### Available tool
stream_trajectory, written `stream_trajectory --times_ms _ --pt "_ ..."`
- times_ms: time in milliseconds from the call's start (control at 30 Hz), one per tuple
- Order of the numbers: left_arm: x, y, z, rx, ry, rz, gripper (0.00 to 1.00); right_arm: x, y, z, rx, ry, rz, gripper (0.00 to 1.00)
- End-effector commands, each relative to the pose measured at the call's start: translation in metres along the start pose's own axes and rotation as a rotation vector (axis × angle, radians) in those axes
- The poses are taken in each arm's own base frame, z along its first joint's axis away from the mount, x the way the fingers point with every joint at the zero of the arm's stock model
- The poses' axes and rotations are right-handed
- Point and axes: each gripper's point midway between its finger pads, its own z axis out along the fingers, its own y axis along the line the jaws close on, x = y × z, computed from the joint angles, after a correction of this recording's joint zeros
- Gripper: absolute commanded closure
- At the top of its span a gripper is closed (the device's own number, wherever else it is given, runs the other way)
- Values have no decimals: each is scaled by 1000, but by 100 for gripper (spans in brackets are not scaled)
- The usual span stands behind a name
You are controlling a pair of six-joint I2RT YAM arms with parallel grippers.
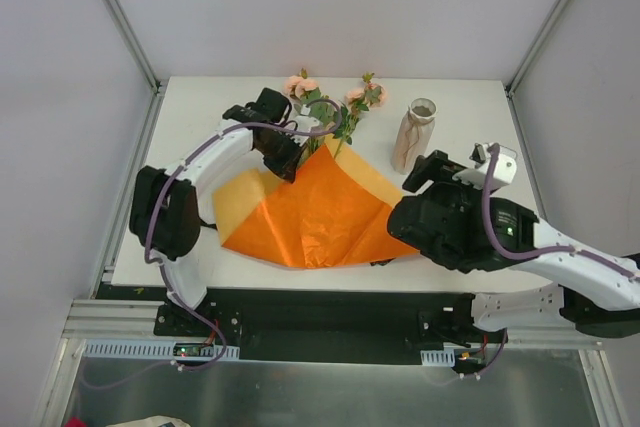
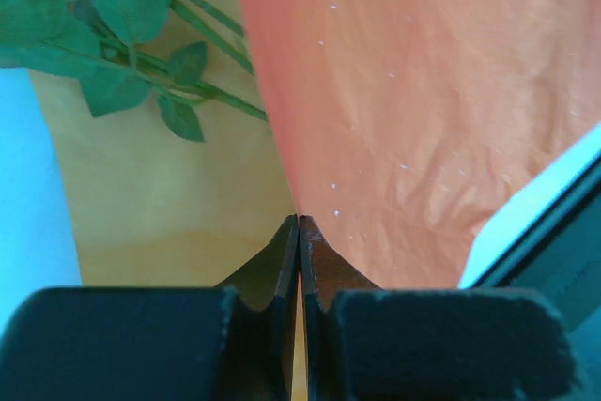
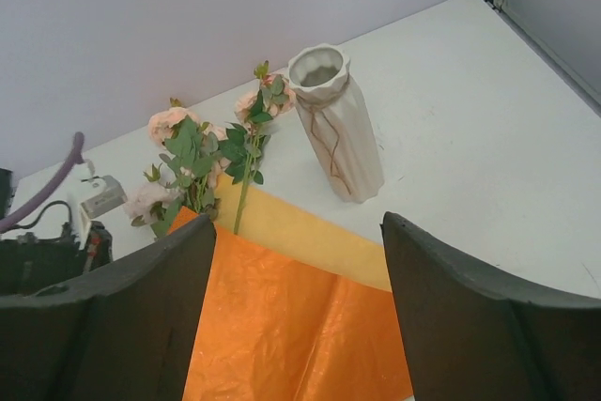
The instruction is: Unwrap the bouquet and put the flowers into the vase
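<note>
The orange paper (image 1: 310, 212) lies spread flat on the white table, with its paler yellow underside showing along two edges. The flowers (image 1: 325, 107), peach-pink roses with green leaves, lie at the paper's far corner, heads toward the back. Their stems (image 2: 131, 35) show in the left wrist view and their blooms (image 3: 202, 152) in the right wrist view. My left gripper (image 1: 290, 169) (image 2: 300, 218) is shut on the paper's (image 2: 423, 91) far left edge. The beige vase (image 1: 414, 137) (image 3: 338, 129) stands upright to the right of the flowers. My right gripper (image 1: 412, 197) (image 3: 299, 218) hovers open above the paper's (image 3: 282, 316) right side, empty.
White walls and metal frame posts (image 1: 120, 17) close in the table at the back and sides. A small dark strip (image 1: 382, 262) lies at the paper's near right corner. The right arm's body (image 1: 470, 227) hangs over the table's front right.
</note>
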Motion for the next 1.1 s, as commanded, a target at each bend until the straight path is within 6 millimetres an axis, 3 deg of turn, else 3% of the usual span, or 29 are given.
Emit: stream_trajectory --times_ms 0,33,67,100,133,167,200,233,267,333,367,600,667,733,767,800,833,933,967,1000,1033,1067 --pt "-12 -53 -57 63 -154 109 100 -25 -31 2 49 -48 -391 25" --pt "-12 -66 -65 85 -175 133 100 -25 -21 3 43 -39 -346 26" --pt "-6 -81 -79 98 -203 169 100 -27 -24 4 45 -24 -350 26" --pt "-3 -92 -86 117 -221 195 100 -20 7 5 -24 34 -167 26" --pt "0 -100 -92 122 -238 222 100 -3 1 14 -46 64 -374 25" --pt "8 -114 -102 135 -263 267 99 3 14 11 -183 140 -271 24" --pt "13 -123 -106 157 -272 289 98 4 16 15 -203 168 -218 23" --pt "18 -134 -118 167 -301 325 97 5 4 31 -149 201 -200 23" --pt "25 -142 -119 189 -299 351 96 12 23 32 -220 285 -196 22" --pt "38 -158 -128 253 -288 374 94 22 27 41 -220 366 -261 18" --pt "43 -166 -131 282 -282 383 93 30 44 48 -246 413 -287 16" --pt "96 -209 -142 471 -185 462 91 59 78 85 -294 539 -279 15" --pt "108 -215 -144 513 -169 467 94 87 90 95 -338 606 -291 15" --pt "114 -217 -142 528 -164 466 96 118 106 111 -401 656 -278 15" --pt "115 -217 -141 534 -160 462 97 135 123 105 -513 723 -242 14" --pt "116 -217 -140 532 -157 462 97 142 136 112 -571 723 -202 12" --pt "115 -215 -140 521 -161 466 98 169 134 121 -574 774 -217 10" --pt "104 -198 -143 388 -183 485 98 205 136 126 -604 864 -234 11" --pt "95 -180 -140 287 -201 492 91 211 141 121 -653 892 -208 14" --pt "92 -167 -136 240 -218 474 90 217 139 121 -654 916 -186 16" --pt "84 -142 -135 171 -248 415 89 236 132 110 -684 984 -171 18" --pt "74 -122 -136 128 -296 383 87 238 133 110 -708 981 -148 21"
